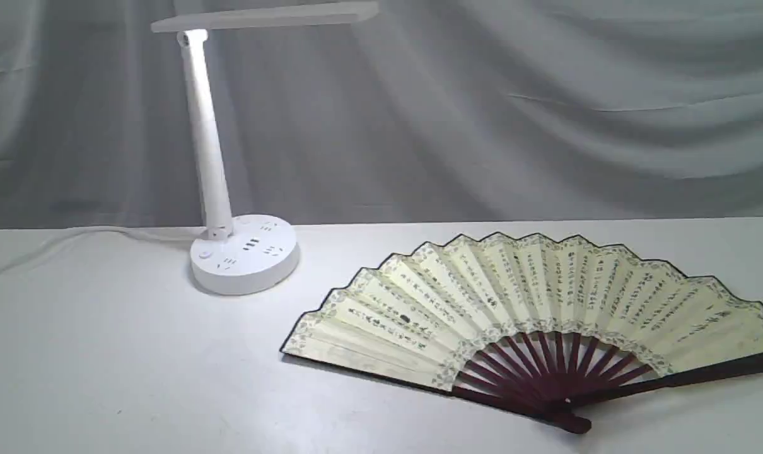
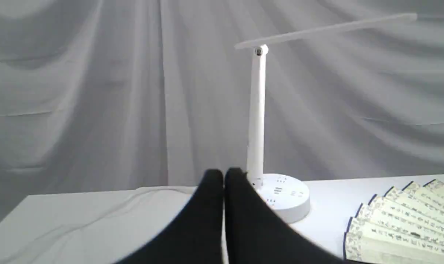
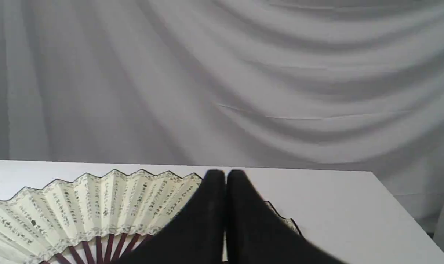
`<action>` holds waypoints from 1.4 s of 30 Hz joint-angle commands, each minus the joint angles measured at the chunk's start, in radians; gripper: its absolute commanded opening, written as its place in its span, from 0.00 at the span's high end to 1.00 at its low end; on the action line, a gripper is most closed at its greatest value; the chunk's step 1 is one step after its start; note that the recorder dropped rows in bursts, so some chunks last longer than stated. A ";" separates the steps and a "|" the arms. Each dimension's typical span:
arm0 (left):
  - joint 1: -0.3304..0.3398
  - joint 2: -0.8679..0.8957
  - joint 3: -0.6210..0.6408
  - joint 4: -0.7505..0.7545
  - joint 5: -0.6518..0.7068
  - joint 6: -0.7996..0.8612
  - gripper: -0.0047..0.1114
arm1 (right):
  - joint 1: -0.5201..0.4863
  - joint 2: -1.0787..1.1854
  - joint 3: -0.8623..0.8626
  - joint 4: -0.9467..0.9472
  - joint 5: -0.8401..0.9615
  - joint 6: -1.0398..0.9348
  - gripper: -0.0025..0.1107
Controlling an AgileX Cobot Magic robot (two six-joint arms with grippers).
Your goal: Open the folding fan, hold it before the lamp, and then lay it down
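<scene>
**Arm pose.** Both arms are shown by their wrist views only. The left gripper (image 2: 224, 175) is held well up over the near part of the table (image 1: 104, 366), pointed about level toward the lamp (image 1: 208, 145) and the backdrop (image 1: 495, 107). The right gripper (image 3: 225, 175) is posed likewise and pointed across the fan (image 1: 533, 296).

**Edges and room.** In the exterior view, the cord (image 1: 72, 234) is run along the far left of the table to the lamp, whose round base is set near the far edge. A wide bare stretch is left in front of the lamp and to its left. The fan is laid flat and fully spread on the right half, with its leaf toward the backdrop and its pivot toward the near edge. Its left corner lies near the lamp base but apart from it, and its right guard is cut by the frame border. A bare strip is seen between the leaf's crest and the far edge.

**Grippers.** The left gripper's black fingers (image 2: 207, 220) are pressed together with nothing between them. The right gripper is closed in the same way and is empty. Its fingers overlap the leaf in the wrist view, but the leaf is not touched.
</scene>
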 commanded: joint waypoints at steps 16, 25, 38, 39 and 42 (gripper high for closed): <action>0.001 -0.003 0.263 0.016 -0.142 0.003 0.96 | 0.000 -0.003 0.251 0.013 -0.204 0.007 0.98; 0.001 -0.003 0.263 0.014 -0.142 0.003 0.96 | 0.000 -0.003 0.251 0.013 -0.207 0.007 0.98; 0.001 -0.003 0.263 0.014 -0.142 0.003 0.96 | 0.000 -0.003 0.251 0.013 -0.207 0.007 0.98; 0.001 -0.003 0.263 0.014 -0.142 0.003 0.96 | 0.000 -0.003 0.251 0.013 -0.207 0.007 0.98; 0.001 -0.003 0.263 0.014 -0.142 0.003 0.96 | 0.000 -0.003 0.251 0.013 -0.207 0.007 0.98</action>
